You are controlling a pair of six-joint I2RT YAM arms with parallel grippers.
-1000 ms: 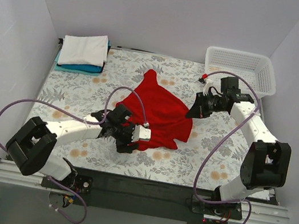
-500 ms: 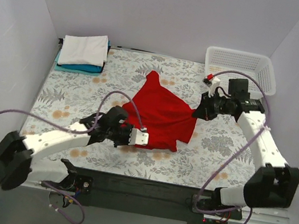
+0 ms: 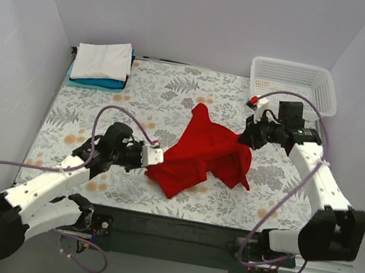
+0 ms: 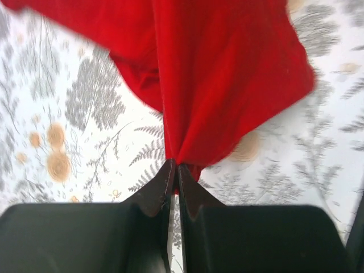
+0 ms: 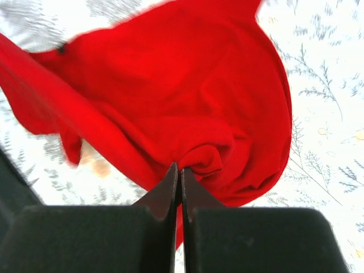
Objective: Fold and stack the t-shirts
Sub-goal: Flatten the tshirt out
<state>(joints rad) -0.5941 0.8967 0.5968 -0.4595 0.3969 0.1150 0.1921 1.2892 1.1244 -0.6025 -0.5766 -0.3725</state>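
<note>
A red t-shirt (image 3: 204, 153) hangs stretched above the middle of the floral table, held at two ends. My left gripper (image 3: 154, 159) is shut on its left edge, where the cloth (image 4: 222, 74) bunches between the fingertips (image 4: 165, 176). My right gripper (image 3: 244, 137) is shut on the shirt's right edge, a fold of red fabric (image 5: 187, 108) pinched at the jaw tips. The lower part of the shirt droops toward the near edge. A stack of folded t-shirts, white (image 3: 102, 60) over blue (image 3: 96, 82), lies at the far left corner.
A white plastic basket (image 3: 294, 83) stands at the far right corner. The floral tablecloth (image 3: 139, 101) covers the table between grey walls. The black base rail (image 3: 173, 230) runs along the near edge.
The left gripper closed on the shirt's near-left edge and drew back to the left. Both arms lifted the red shirt off the table and it shifted right.
</note>
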